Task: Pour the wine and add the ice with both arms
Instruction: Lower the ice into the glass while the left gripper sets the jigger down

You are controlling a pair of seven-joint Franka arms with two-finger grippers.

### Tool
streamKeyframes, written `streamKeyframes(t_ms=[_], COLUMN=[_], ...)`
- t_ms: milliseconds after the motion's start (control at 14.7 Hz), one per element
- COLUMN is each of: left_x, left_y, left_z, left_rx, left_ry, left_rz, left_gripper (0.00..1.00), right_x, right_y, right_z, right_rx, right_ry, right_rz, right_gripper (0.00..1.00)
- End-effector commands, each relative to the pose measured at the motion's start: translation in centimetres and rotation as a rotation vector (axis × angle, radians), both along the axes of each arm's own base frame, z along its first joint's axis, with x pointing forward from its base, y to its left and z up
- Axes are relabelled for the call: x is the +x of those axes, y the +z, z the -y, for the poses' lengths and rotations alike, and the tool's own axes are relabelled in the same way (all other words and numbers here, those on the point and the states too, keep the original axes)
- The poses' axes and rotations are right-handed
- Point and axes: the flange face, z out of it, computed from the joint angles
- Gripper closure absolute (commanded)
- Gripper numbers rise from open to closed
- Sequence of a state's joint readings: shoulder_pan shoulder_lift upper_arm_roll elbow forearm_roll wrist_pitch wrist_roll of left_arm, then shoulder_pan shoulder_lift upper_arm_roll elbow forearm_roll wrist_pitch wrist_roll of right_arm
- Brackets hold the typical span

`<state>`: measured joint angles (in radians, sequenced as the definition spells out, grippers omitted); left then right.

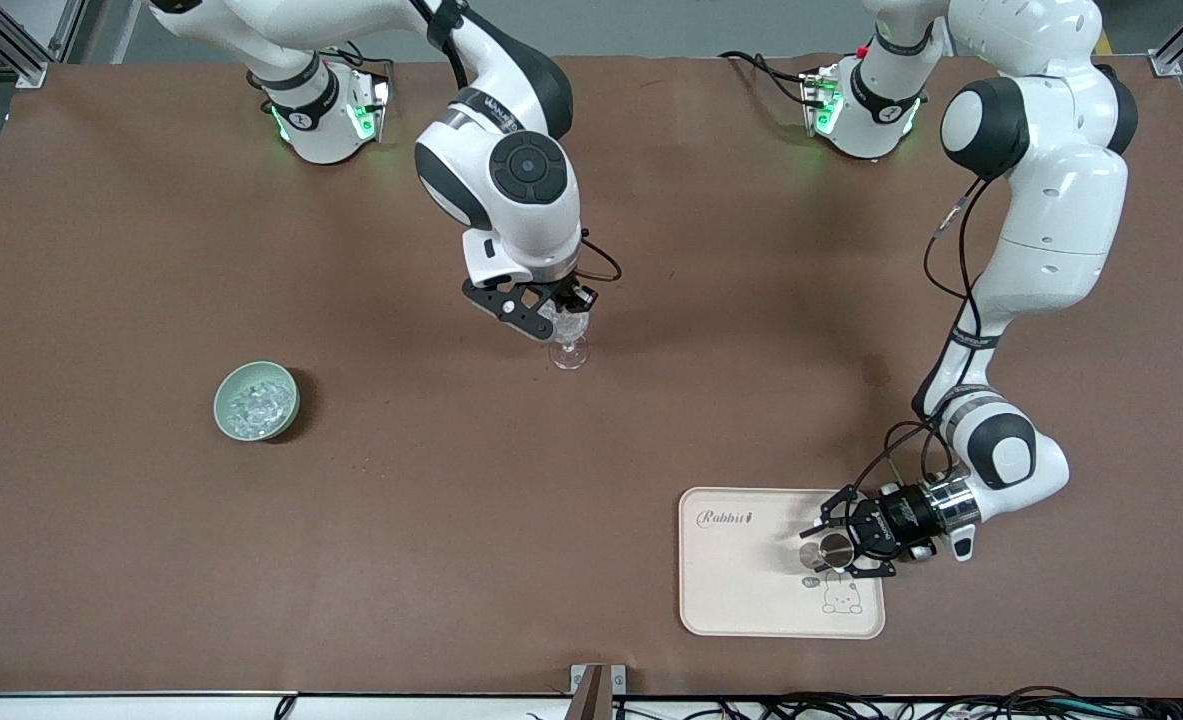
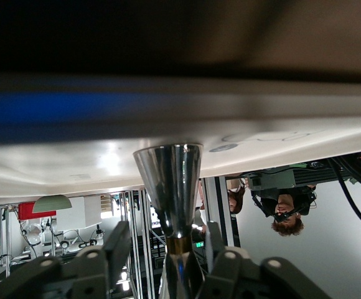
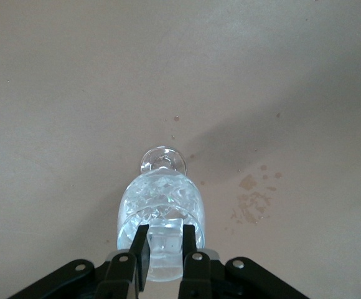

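Note:
A clear stemmed glass [image 1: 570,351] stands mid-table. My right gripper [image 1: 555,318] hangs right over its mouth, shut on one clear ice cube [image 3: 166,244]. The right wrist view shows the cube pinched between the fingers above the cut-patterned bowl of the glass [image 3: 162,194]. More ice [image 1: 254,404] lies heaped in a pale green bowl [image 1: 224,388] toward the right arm's end. My left gripper [image 1: 837,548] lies low and sideways over a beige tray [image 1: 741,600]. Its fingers stand open around a shiny metal cone-shaped cup [image 2: 168,177], with gaps on both sides.
The tray sits near the front edge of the table, toward the left arm's end, and bears a "Rabbit" print. Small wet stains [image 3: 252,202] mark the brown table beside the glass. Cables run along the front edge.

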<state>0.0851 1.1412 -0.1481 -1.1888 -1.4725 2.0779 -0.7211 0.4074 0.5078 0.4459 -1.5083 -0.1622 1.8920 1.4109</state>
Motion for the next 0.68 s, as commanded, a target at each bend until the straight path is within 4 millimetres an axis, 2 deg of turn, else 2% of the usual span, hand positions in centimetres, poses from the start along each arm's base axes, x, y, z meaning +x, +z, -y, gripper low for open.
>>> streamKeyframes(t_ms=[0, 136, 204, 272, 409, 477, 545, 613], left_x=[0.5, 1.1, 1.3, 1.3, 1.6, 1.5, 1.1, 0.4], left_y=[2.1, 6.0, 8.2, 9.8, 14.2, 15.8, 17.2, 19.4], left_z=[-1.0, -4.2, -4.8, -4.4, -4.8, -5.7, -6.1, -6.6], left_rx=[0.035, 0.271, 0.410, 0.516, 0.708, 0.804, 0.885, 0.971], left_ry=[-0.029, -0.167, -0.267, -0.360, -0.480, -0.545, -0.647, -0.782], left_rz=[0.049, 0.124, 0.170, 0.210, 0.276, 0.295, 0.309, 0.340], left_gripper=[0.00, 0.00, 0.00, 0.00, 0.00, 0.00, 0.00, 0.00], right_x=[-0.4, -0.6, -0.4, -0.3, -0.7, -0.9, -1.0, -1.0], right_y=[0.2, 0.2, 0.5, 0.7, 0.5, 0.4, 0.5, 0.4], right_z=[-0.1, -0.4, -0.4, -0.3, -0.6, -0.8, -0.8, -0.8], right_rx=[-0.016, -0.015, -0.010, -0.006, -0.010, -0.011, -0.011, -0.012], right_ry=[-0.008, -0.006, -0.008, -0.009, -0.004, -0.001, 0.000, 0.001], right_rz=[0.022, 0.021, 0.024, 0.027, 0.024, 0.023, 0.023, 0.022], right_gripper=[0.90, 0.90, 0.90, 0.90, 0.89, 0.88, 0.88, 0.88])
